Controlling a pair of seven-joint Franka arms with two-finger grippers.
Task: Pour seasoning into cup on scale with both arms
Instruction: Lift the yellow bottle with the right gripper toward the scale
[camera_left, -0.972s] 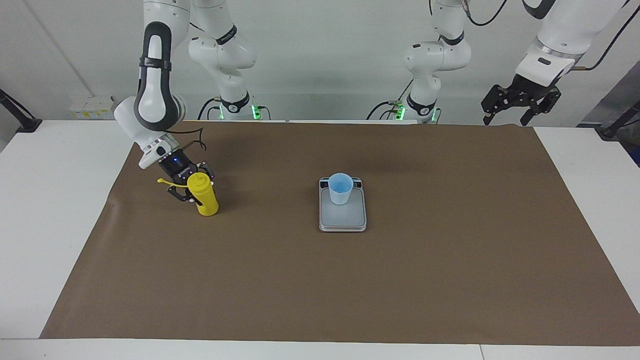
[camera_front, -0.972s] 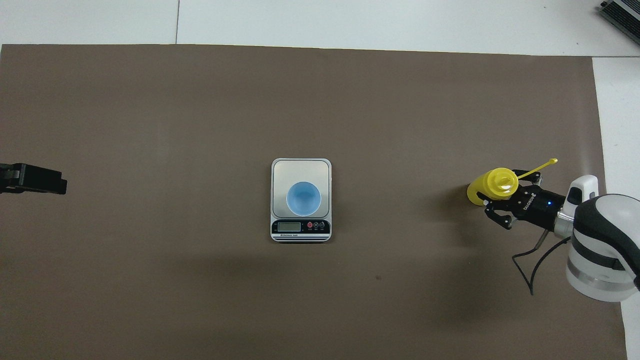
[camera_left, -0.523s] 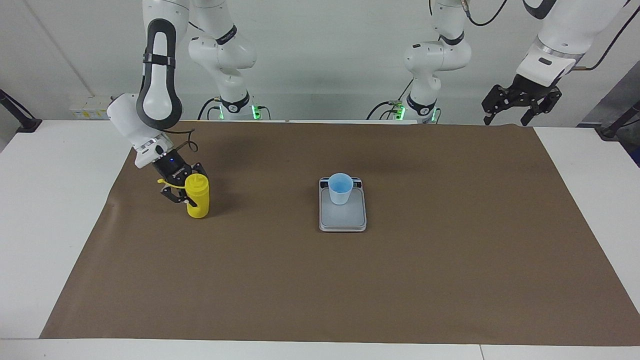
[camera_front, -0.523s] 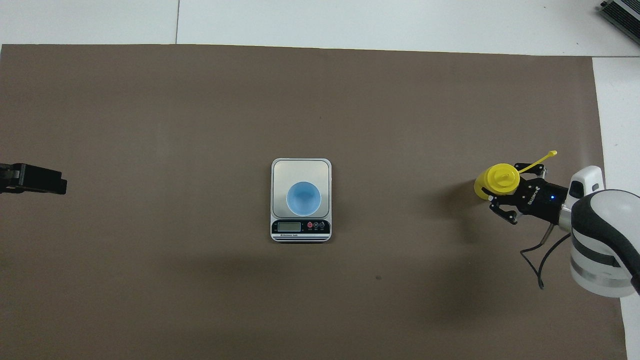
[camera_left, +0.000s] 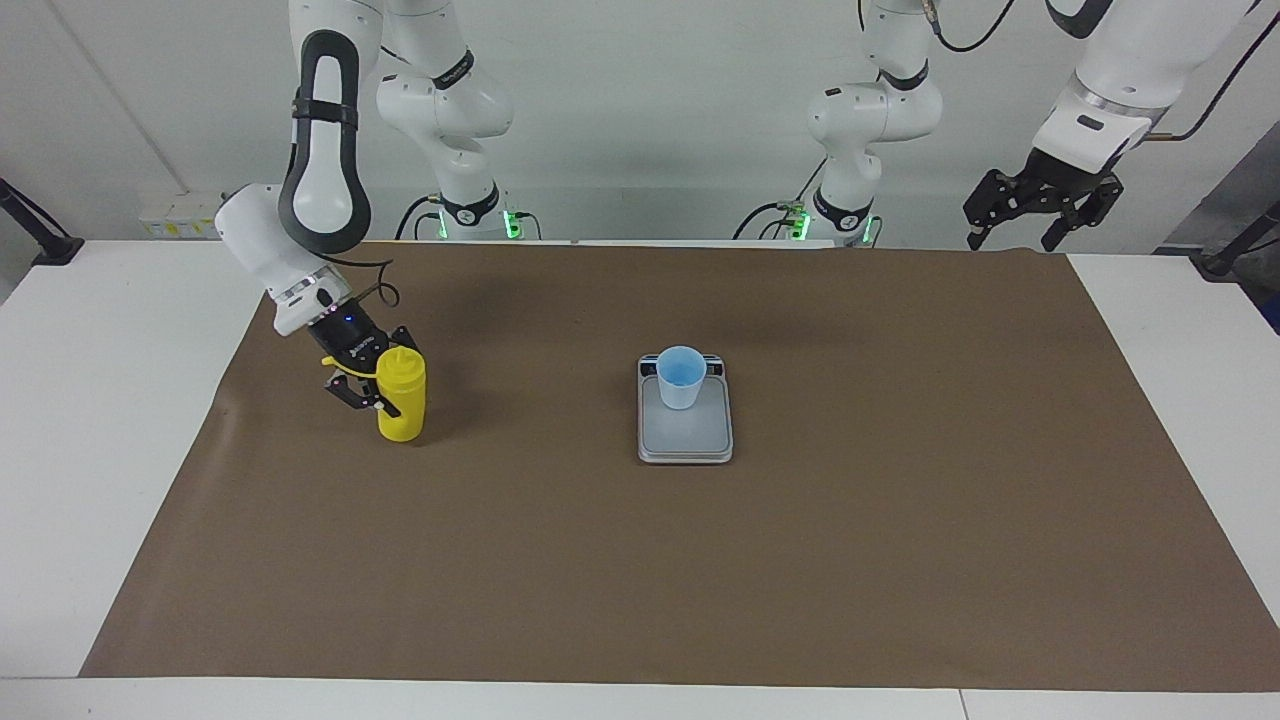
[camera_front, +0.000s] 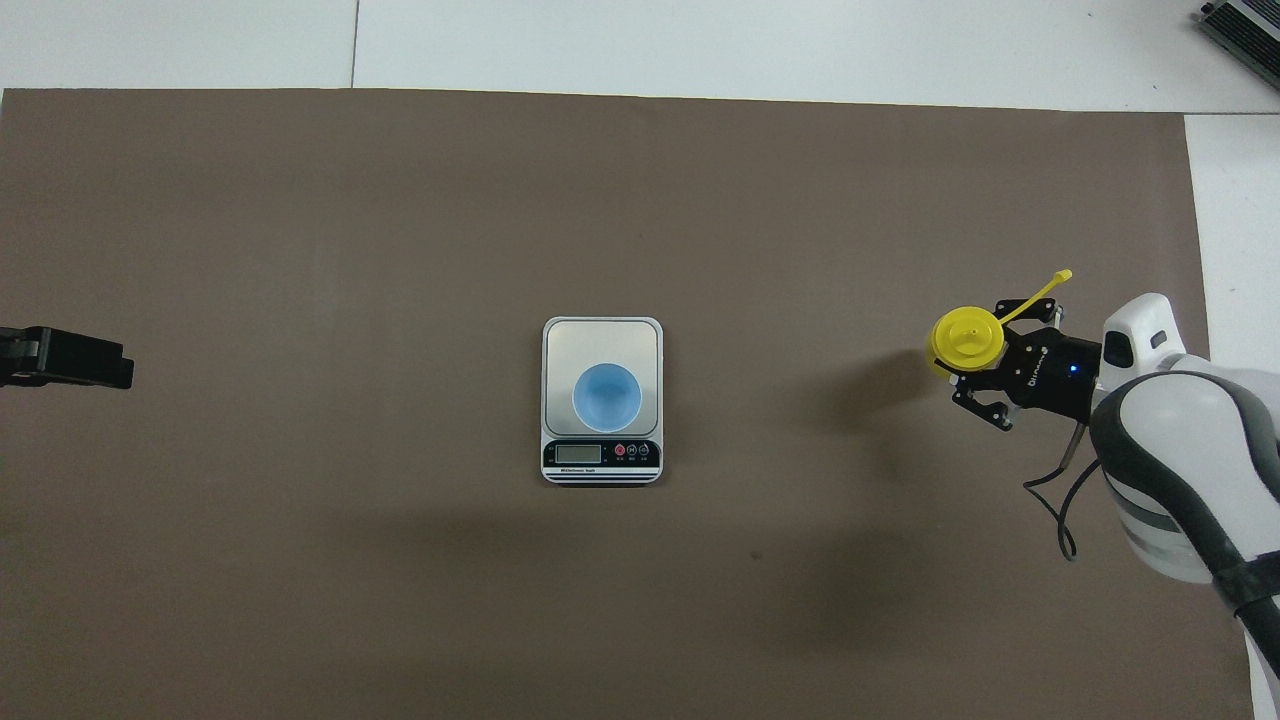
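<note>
The yellow seasoning bottle (camera_left: 404, 412) stands upright toward the right arm's end of the mat, its cap strand (camera_front: 1040, 292) sticking out sideways. My right gripper (camera_left: 384, 384) is shut on the bottle's upper half from the side; it also shows in the overhead view (camera_front: 978, 362) beside the bottle's top (camera_front: 966, 337). I cannot tell whether the bottle's base touches the mat. The light blue cup (camera_left: 681, 377) stands upright on the grey scale (camera_left: 686, 442) at mid-table, near the display end (camera_front: 600, 453). My left gripper (camera_left: 1015, 238) waits raised and open over its own end of the table.
A brown mat (camera_left: 800, 560) covers most of the white table (camera_left: 90, 400). The left gripper's tip shows at the overhead view's edge (camera_front: 70, 358). A dark device corner (camera_front: 1245, 25) lies off the mat, farthest from the robots.
The bottle has gone from tilted to upright in my right gripper and shifted a little, away from the robots. The left arm, cup and scale have not moved.
</note>
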